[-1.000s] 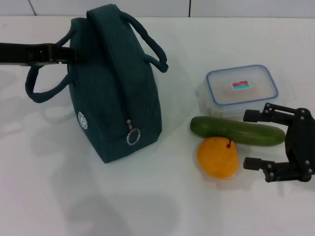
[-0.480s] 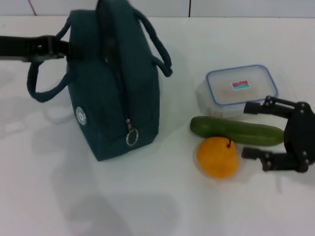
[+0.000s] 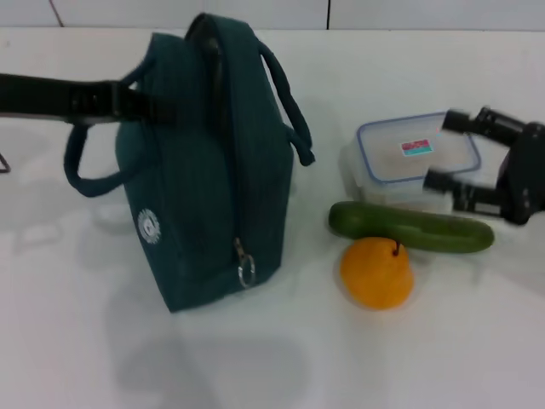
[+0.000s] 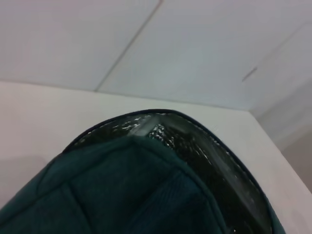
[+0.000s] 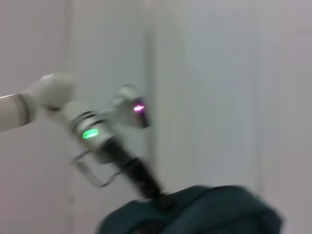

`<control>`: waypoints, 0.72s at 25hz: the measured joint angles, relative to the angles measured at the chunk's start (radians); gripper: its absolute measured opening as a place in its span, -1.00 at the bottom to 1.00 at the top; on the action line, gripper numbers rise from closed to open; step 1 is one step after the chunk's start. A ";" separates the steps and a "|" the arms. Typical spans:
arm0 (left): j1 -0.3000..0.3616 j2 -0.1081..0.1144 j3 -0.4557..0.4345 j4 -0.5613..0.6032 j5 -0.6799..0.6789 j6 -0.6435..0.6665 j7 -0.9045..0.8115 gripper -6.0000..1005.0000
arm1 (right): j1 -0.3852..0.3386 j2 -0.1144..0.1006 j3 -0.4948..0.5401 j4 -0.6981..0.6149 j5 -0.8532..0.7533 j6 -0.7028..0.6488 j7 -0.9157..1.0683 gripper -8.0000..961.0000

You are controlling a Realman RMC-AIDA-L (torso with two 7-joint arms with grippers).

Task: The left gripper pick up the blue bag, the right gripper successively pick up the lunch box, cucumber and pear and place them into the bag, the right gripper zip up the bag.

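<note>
The left end effector [image 3: 128,100] was clamped on the upper edge of the dark blue fabric bag [image 3: 213,170], which stood upright on the white worktop [image 3: 281,358] with its top agape, silvery lining showing in the left wrist view. The right end effector [image 3: 447,153], fingers spread and carrying nothing, hovered at the edge of the clear plastic lunch box with a blue-rimmed lid [image 3: 415,152]. The green cucumber [image 3: 409,228] lay just in front of the box, the orange-yellow pear [image 3: 376,273] touching it. The fingers would best straddle the box's short sides, descending level, clear of the cucumber, while the left arm held the mouth wide.
</note>
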 joint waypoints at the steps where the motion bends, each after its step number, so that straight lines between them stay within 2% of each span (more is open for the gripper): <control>1: 0.000 -0.001 0.008 -0.002 -0.001 0.000 -0.002 -0.89 | -0.002 0.000 0.017 0.015 0.020 0.020 0.005 0.71; 7: 0.004 -0.002 0.053 -0.006 -0.009 0.000 -0.011 -0.89 | -0.005 -0.008 0.175 0.110 0.067 0.129 0.082 0.69; 10: -0.003 -0.002 0.058 -0.006 -0.011 -0.001 -0.012 -0.89 | -0.004 -0.008 0.224 0.136 0.070 0.249 0.178 0.69; 15: -0.013 -0.001 0.060 -0.012 -0.012 -0.003 -0.013 -0.89 | 0.034 -0.006 0.236 0.197 0.072 0.451 0.322 0.67; 18: -0.020 0.000 0.060 -0.016 -0.012 -0.006 -0.017 -0.89 | 0.056 -0.012 0.234 0.238 0.072 0.514 0.377 0.67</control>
